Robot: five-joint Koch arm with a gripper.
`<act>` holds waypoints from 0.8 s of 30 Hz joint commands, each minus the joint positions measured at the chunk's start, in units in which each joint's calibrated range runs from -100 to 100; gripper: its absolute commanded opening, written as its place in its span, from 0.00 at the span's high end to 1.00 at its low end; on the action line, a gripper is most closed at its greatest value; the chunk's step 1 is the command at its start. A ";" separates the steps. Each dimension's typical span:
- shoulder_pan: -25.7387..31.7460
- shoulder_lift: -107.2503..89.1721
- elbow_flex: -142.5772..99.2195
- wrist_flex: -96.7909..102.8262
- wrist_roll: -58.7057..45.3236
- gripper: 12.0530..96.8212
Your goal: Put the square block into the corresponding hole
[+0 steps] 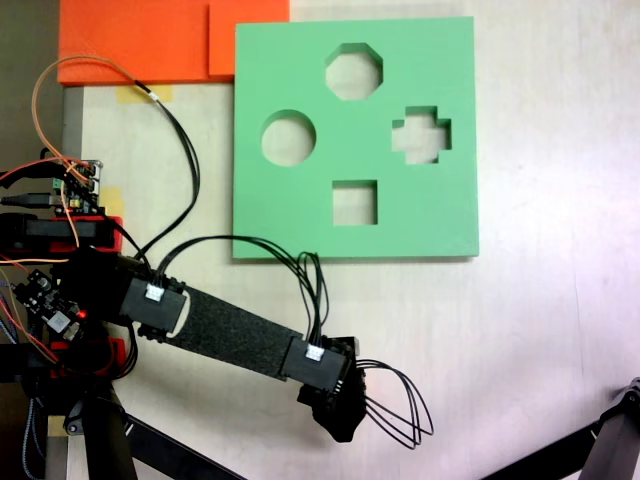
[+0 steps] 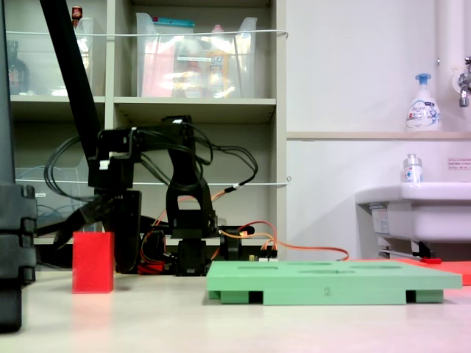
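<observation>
The square block [image 2: 93, 262] is a small red cube standing on the table at the left of a fixed view. My gripper [image 2: 96, 251] hangs over it, with one dark jaw to its right and the other slanting off to its left, so it looks open around the cube. From above, the gripper [image 1: 335, 418] covers the cube, near the table's front edge. The corresponding hole [image 1: 354, 203] is the square cutout in the lower middle of the green board [image 1: 300, 220], well away from the gripper. The board [image 2: 331, 283] lies flat on the right.
Round [image 1: 288, 138], octagonal [image 1: 353, 71] and cross-shaped [image 1: 420, 135] cutouts share the board. Orange foam sheets [image 1: 140, 40] lie at the far left corner. The arm's base with loose wires [image 1: 60, 290] sits at the left. A black tripod leg [image 1: 612, 430] stands at the lower right.
</observation>
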 commanded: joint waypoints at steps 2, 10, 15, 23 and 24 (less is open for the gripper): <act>-0.24 -1.47 1.89 -1.29 -0.15 0.61; -1.27 -3.00 -1.21 -5.23 0.49 0.74; -1.86 -6.49 -4.20 -5.81 1.17 0.82; -1.86 -12.22 -4.99 -8.22 1.32 0.82; -1.86 -12.78 -4.99 -8.60 1.32 0.82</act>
